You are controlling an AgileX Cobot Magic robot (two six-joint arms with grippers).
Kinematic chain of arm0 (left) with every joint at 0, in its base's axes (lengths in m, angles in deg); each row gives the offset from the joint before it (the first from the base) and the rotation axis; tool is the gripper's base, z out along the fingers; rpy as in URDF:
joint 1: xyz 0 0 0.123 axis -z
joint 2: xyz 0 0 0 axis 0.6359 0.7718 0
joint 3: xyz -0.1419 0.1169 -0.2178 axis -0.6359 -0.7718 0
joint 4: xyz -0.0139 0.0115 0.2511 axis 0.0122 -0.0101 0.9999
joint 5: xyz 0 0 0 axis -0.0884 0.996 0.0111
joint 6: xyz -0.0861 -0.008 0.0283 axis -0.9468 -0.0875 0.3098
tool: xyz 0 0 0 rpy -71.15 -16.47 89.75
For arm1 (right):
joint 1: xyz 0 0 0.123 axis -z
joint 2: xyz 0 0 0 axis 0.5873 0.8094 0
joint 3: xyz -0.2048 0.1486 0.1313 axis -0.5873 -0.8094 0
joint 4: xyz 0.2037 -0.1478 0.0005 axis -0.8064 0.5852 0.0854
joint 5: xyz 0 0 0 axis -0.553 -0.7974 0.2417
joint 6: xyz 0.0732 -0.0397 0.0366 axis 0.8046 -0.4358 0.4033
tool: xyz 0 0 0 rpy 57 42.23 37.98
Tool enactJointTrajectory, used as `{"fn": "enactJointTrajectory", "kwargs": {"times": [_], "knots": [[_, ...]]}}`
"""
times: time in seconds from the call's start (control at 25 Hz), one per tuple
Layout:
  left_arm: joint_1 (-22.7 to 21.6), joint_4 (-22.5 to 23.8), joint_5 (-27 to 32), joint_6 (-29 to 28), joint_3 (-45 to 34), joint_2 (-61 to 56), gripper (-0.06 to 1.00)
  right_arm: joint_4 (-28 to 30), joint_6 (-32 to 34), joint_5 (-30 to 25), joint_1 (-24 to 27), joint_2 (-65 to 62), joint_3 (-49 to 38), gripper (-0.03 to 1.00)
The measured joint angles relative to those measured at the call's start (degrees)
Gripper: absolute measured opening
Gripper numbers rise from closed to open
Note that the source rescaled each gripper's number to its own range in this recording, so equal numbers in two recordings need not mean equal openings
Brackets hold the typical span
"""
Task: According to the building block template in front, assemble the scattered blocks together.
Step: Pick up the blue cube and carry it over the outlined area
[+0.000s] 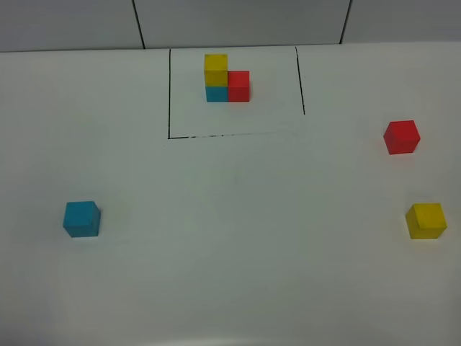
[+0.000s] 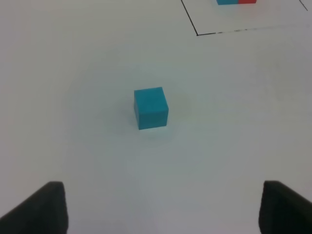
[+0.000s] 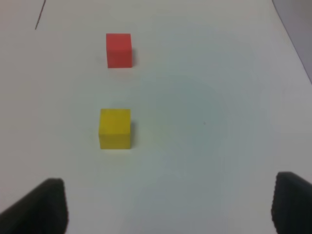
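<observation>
White tabletop (image 1: 238,245) carries the building block template (image 1: 227,79) at its far middle, yellow on cyan-blue with red alongside, inside a black drawn outline (image 1: 169,94). The cyan-blue cube (image 1: 81,219) sits alone at the near left, well apart from the red cube (image 1: 401,137) and the yellow cube (image 1: 426,220) on the right. The left gripper (image 2: 163,209) hangs spread wide and empty with the cyan-blue cube ahead of it, and the right gripper (image 3: 165,209) is likewise wide and holds nothing, the yellow cube ahead and the red cube beyond.
</observation>
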Motion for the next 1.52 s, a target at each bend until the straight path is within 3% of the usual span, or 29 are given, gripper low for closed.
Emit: {"fn": "enactJointTrajectory", "kwargs": {"times": [0.4, 0.68, 1.12, 1.28, 1.52], "knots": [[-0.22, -0.06, -6.25, 0.0, 1.18, 5.66, 0.99, 0.01, 0.0, 0.0, 0.0, 0.0, 0.0, 0.77], [-0.22, -0.06, -11.66, 0.0, 2.29, 25.83, 0.99, 0.01, 0.0, 0.0, 0.0, 0.0, 0.0, 0.77], [-0.22, -0.22, -12.84, 0.0, 15.99, 61.15, 0.99, 0.06, 0.0, 0.0, 0.0, 0.0, 0.0, 0.77], [1.97, 0.18, -13.65, -0.11, 18.45, 71.39, 0.99, 0.06, 0.0, 0.0, 0.0, 0.0, 0.0, 0.77], [4.35, 1.77, -16.22, -6.07, 20.01, 83.11, 0.99, 0.06, 0.0, 0.0, 0.0, 0.0, 0.0, 0.77]]}}
